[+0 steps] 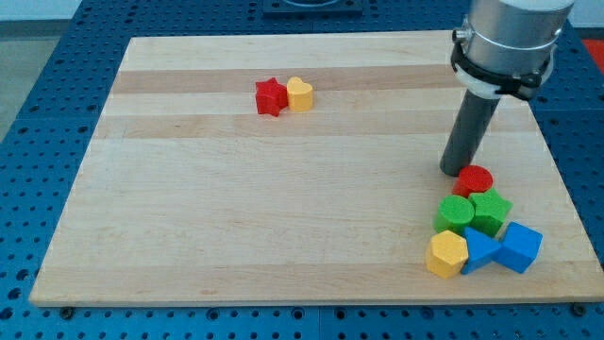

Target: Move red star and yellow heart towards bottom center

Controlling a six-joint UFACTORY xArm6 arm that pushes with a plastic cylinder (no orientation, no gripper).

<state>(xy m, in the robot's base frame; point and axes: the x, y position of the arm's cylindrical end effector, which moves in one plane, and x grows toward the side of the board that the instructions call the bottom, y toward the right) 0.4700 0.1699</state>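
Note:
The red star (271, 96) lies on the wooden board near the view's top, left of centre. The yellow heart (299, 94) touches its right side. My tip (454, 171) rests on the board at the view's right, far from both, just above and left of the red cylinder (474, 179). The rod rises to the grey arm body at the view's top right.
A cluster sits at the view's bottom right: the red cylinder, a green cylinder (455, 213), a green block (491, 210), a yellow hexagon block (446, 253), a blue block (479, 251) and a blue cube (518, 247). The board's (283, 208) right edge is close to them.

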